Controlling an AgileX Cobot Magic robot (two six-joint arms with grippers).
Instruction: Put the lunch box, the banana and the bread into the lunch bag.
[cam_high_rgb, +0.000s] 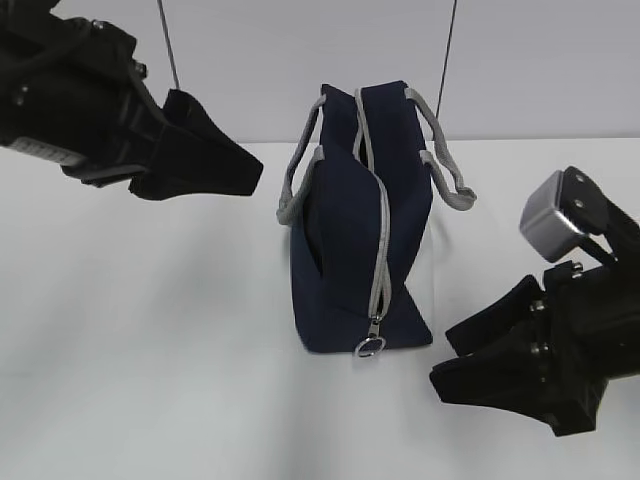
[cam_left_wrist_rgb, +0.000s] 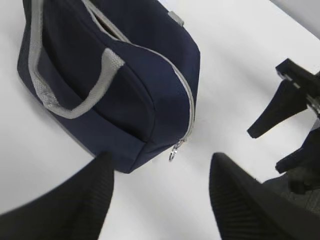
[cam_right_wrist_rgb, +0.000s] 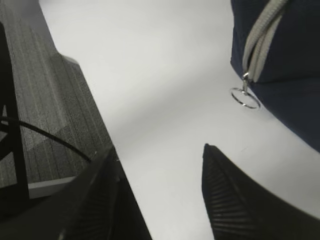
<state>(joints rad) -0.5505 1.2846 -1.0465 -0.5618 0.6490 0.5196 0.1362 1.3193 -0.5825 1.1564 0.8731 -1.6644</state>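
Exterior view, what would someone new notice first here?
The navy lunch bag stands alone mid-table, unzipped, its ring pull hanging low at the near end and grey handles flopped to either side. The open left gripper hovers upper left; the open right gripper waits lower right, empty.

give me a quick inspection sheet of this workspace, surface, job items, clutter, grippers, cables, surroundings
surface: white table, bare where visible.
job's things: lunch bag upright at centre, zipper run down to its end, ring pull hanging near the table; grey handles loose. Lunch box, banana, bread: nothing seen.
clutter: nothing seen.
grippers: left gripper open, empty, raised left of the bag; right gripper open, empty, low beside the ring pull end.
cables: two thin dark lines against the back wall; a black cable off the table edge.
surroundings: pale wall behind; grey ribbed floor below the table.
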